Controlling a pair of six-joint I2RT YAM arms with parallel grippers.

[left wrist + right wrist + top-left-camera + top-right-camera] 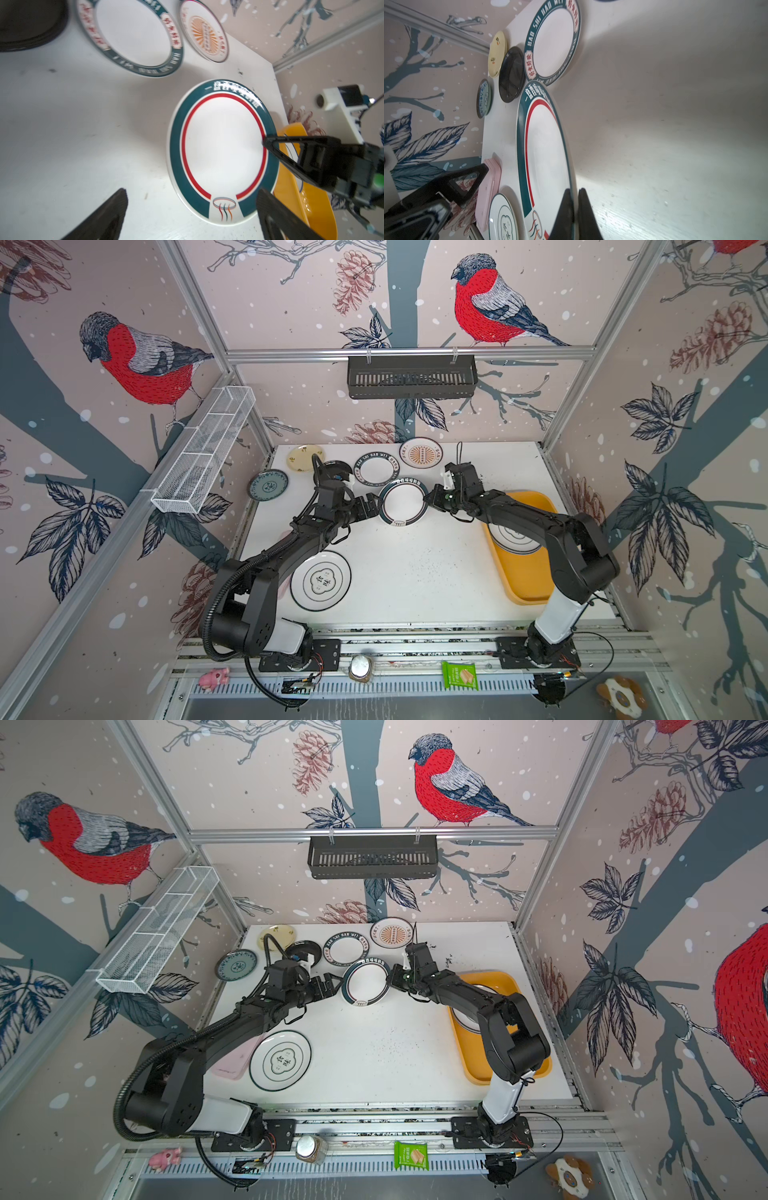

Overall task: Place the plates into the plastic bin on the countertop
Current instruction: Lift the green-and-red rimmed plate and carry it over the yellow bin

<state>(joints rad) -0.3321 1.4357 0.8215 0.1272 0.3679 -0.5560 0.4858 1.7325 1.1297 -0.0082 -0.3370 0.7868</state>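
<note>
Now right tool (574,192) clamped on green-rimmed plate (403,506) edge; left tool (372,508) spread wide, beside opposite edge.

Robot lab cell, aluminium rails (409,353), bird-wallpaper walls (291,323)

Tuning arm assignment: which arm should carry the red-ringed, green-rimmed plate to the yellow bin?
Right. Its jaws are shut on the rim of that plate, and the yellow bin sits on its side. The left jaws stand open beside it.
</note>
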